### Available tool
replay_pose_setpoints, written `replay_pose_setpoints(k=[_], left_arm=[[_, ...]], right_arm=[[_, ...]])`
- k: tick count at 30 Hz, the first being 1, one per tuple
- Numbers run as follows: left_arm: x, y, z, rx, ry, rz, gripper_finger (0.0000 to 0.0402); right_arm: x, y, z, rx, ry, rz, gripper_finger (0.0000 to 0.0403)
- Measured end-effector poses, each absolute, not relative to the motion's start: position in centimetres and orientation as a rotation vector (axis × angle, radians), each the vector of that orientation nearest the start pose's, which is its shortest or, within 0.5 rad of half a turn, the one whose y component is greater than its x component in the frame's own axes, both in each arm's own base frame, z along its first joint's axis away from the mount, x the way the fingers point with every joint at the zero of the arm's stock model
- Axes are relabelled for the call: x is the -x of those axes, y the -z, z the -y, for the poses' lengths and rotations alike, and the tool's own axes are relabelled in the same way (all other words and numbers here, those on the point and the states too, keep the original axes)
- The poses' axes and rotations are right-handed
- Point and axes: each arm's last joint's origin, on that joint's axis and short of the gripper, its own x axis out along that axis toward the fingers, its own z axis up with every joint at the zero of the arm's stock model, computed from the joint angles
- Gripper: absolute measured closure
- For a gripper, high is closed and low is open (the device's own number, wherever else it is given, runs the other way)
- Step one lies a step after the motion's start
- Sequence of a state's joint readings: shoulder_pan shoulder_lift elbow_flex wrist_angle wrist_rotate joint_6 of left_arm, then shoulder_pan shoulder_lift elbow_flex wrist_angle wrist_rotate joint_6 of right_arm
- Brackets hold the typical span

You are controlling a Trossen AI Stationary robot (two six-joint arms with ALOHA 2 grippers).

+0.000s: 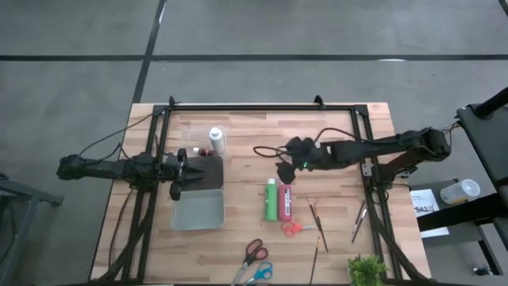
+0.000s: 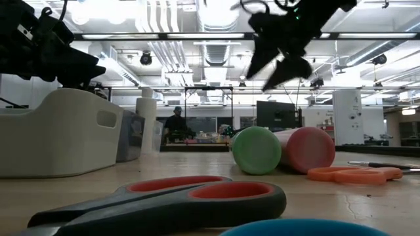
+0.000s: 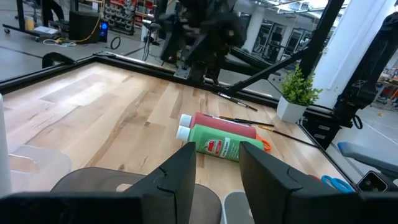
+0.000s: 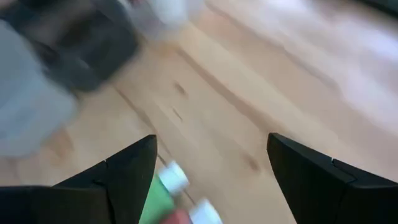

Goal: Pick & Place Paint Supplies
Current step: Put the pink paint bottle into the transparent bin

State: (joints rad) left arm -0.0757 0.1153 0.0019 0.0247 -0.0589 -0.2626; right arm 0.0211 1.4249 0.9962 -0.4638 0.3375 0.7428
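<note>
Green paint bottle (image 1: 271, 200) and red paint bottle (image 1: 285, 202) lying side by side at desk (image 1: 246, 143) centre, white bottle (image 1: 216, 141) upright nr far edge, brushes (image 1: 318, 225) to their right, right gripper (image 1: 285, 168) above bottles, jaws released, empty, left gripper (image 1: 179, 169) over bins, jaws apart, empty.
</note>
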Motion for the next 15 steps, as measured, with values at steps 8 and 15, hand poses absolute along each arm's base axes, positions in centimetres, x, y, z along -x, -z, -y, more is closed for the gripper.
replay_pose_setpoints(k=[8,15], left_arm=[[-10.4,-15.7,0.6,0.257,0.005,-0.09,0.0272],[-10.4,-15.7,0.6,0.257,0.005,-0.09,0.0272]], right_arm=[[-30.2,-24.4,-1.3,-0.701,0.733,-1.025,0.01],[-31.7,-23.2,-3.2,-0.775,0.855,-1.16,0.01]])
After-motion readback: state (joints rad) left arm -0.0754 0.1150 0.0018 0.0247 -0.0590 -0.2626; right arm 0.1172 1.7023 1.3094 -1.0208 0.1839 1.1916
